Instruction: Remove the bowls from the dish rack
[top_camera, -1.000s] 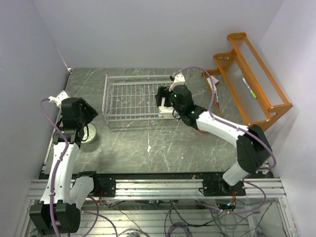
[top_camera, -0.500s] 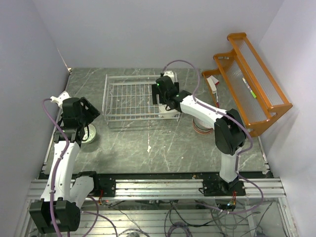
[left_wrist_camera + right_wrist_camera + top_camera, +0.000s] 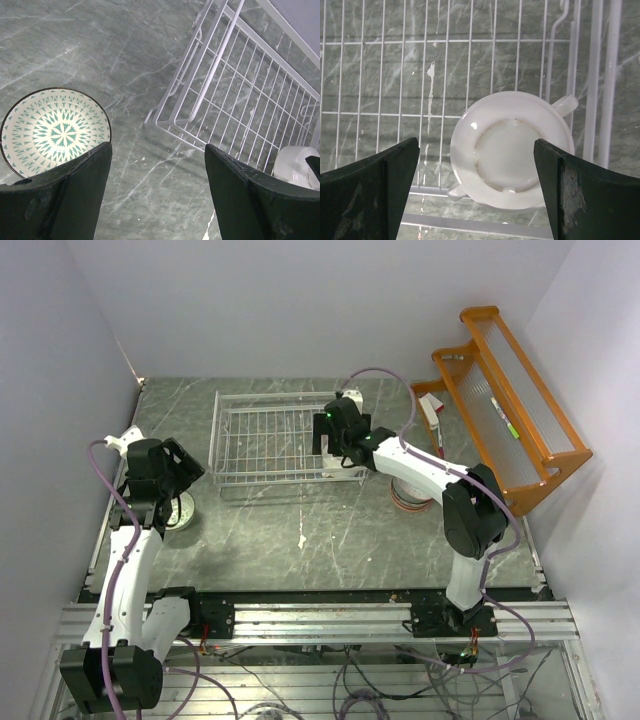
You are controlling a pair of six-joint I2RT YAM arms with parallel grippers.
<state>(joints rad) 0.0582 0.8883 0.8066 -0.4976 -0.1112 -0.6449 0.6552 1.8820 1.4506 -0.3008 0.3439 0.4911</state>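
Grey marble-patterned tabletop (image 3: 330, 540) carries everything. On its far half sits the rectangular white wire dish rack (image 3: 270, 440), and at the right edge stands the orange wooden shelf rack (image 3: 510, 390), well apart from the basket.

Reaching in from the right, the right gripper (image 3: 477, 170) hangs over the rack's near right corner, pointing down at a slant with its fingers spread wide and nothing between them. Directly below it lies the round cream bowl (image 3: 510, 150) with two small handles. It rests on the wire floor just beside the rack's side rail, apparently base up, and falls inside the gap between the two fingers without touching either.

At the table's left edge the left gripper (image 3: 157, 170) is also spread wide and empty. It hovers above bare stone, with the round teal-and-white patterned bowl (image 3: 55, 130) on the table just under its left finger, outside the rack.

Right of the rack, stacked bowls (image 3: 408, 498) stand on the table – mostly hidden by the right arm.
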